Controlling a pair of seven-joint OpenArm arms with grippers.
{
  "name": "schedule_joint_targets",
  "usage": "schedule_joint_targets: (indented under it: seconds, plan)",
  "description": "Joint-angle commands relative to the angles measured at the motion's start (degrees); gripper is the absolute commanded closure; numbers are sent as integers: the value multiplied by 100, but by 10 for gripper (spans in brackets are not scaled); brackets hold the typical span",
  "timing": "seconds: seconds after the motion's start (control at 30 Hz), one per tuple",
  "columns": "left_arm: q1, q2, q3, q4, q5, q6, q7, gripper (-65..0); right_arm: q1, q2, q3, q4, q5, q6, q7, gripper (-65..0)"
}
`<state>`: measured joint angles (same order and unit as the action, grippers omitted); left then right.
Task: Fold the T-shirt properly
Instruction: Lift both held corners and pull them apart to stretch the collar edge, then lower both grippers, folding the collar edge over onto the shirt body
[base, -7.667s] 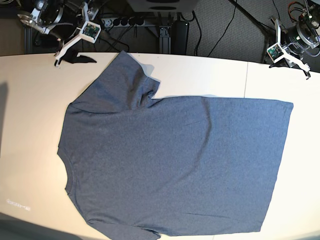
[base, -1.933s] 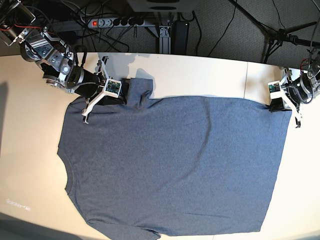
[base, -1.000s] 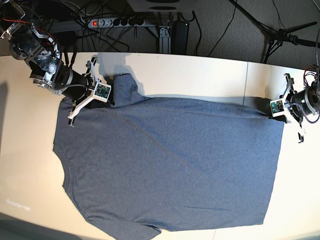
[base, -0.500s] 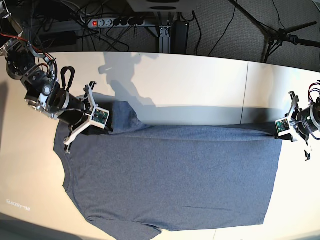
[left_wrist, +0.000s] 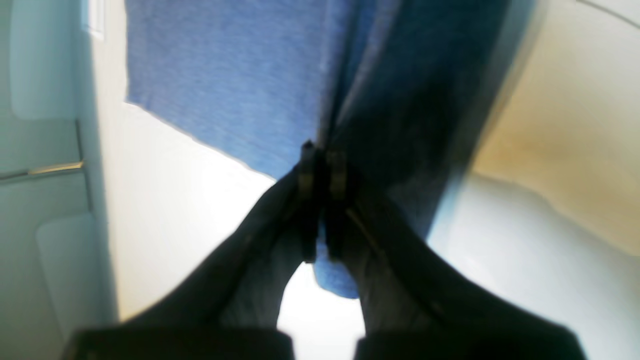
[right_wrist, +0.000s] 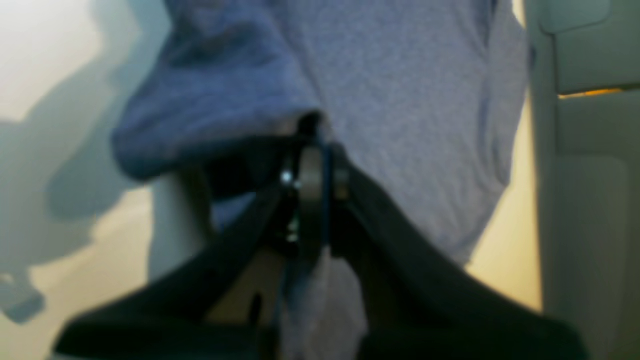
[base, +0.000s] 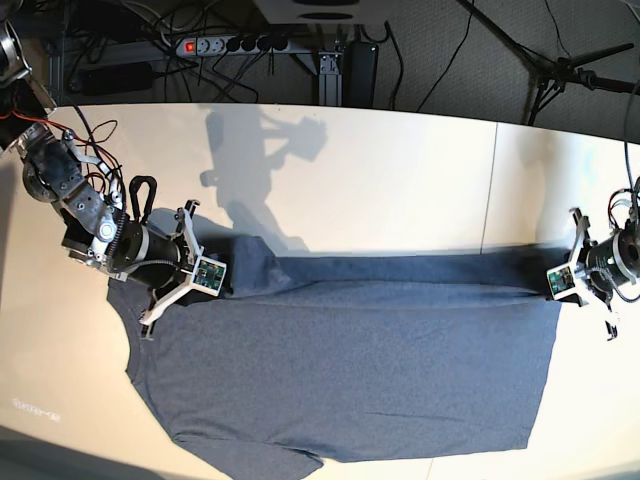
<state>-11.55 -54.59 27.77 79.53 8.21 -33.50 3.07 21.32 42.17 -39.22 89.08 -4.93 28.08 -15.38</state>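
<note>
Fabric of the T-shirt (base: 350, 370) stretched left-to-right between my right gripper (base: 222, 282) and left gripper (base: 552, 281), both clamped tight on its upper edge, its body lying toward the frame's bottom.

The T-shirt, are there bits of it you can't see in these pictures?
- T-shirt: its underside is hidden in the base view, so any print cannot be told.
- Its lower sleeve is cut off by the base view's bottom edge.
- The cloth pinched in the right gripper is blurred in the right wrist view.
- The cloth in the left gripper is dark and blurred in the left wrist view.
</note>
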Motion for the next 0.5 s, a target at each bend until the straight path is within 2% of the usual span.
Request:
schedule_joint_targets:
  seconds: [0.0, 0.1, 0.3, 0.47]
  plan:
    - [-212, -107, -72, -76, -4, -94, -15, 0, 190, 28, 37, -22, -2, 98, 81, 0]
    - [-407, -9, -68, -350, -4, -195, -63, 0, 313, -127, 35, -208, -24, 177, 81, 0]
    - [-595, 160, -39, -686, 105, -192, -197, 0, 592, -160, 35, -466, -17, 201, 212, 0]
    - [-872, 214, 485, -946, 245, -153, -247, 0, 758, -295, 28, -697, -20, 328, 251, 0]
